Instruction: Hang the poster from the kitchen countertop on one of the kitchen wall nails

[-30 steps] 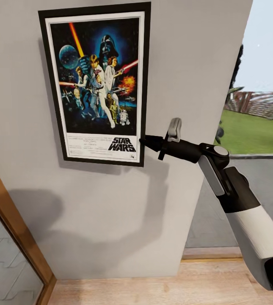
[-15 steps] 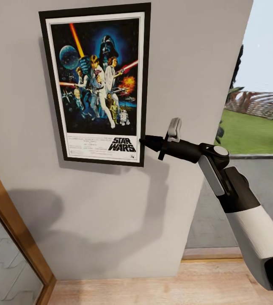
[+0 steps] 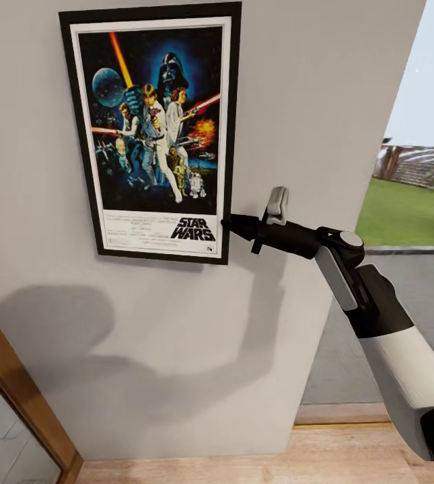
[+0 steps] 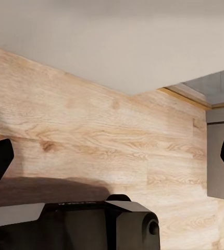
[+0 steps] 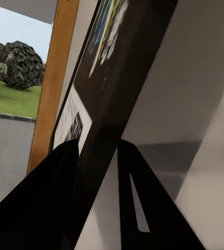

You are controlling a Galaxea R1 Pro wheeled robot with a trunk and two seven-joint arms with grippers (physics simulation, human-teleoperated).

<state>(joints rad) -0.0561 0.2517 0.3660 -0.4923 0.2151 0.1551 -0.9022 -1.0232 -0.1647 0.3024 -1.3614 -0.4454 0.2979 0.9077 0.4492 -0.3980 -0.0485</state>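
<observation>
The poster (image 3: 155, 132) sits upright and a little off the light grey wall (image 3: 311, 101), toward 11 o'clock in the head view, and the right claw (image 3: 227, 224) is pinched on the lower stretch of its right-hand frame edge, level with the logo. In the right wrist view the two dark fingers (image 5: 44, 198) straddle the black frame (image 5: 122, 94), one on the printed face and one behind, between frame and wall, so the claw is narrow and holding the poster. It looks like a light, stiff board: thin, rigid enough to stay flat when held by one edge, with a smooth matte frame that could slip or pivot in a small pinch. A grip on a side edge low down leaves most of the panel above the claw, so I judge it prone to swinging about that point; a hold nearer mid-height would steady it. No nail shows, so I cannot tell whether the poster already bears on one. The wall is plain and faintly textured, carrying soft shadows of the arm at 6 to 8 o'clock. Below lies a pale wood-grain floor (image 4: 112, 135), with a tan wooden door frame (image 3: 15, 376) slanting at 8 o'clock and lawn outside at 3 o'clock. The left claw (image 4: 112, 156) hangs over the floor, its black fingertips wide apart and empty.
</observation>
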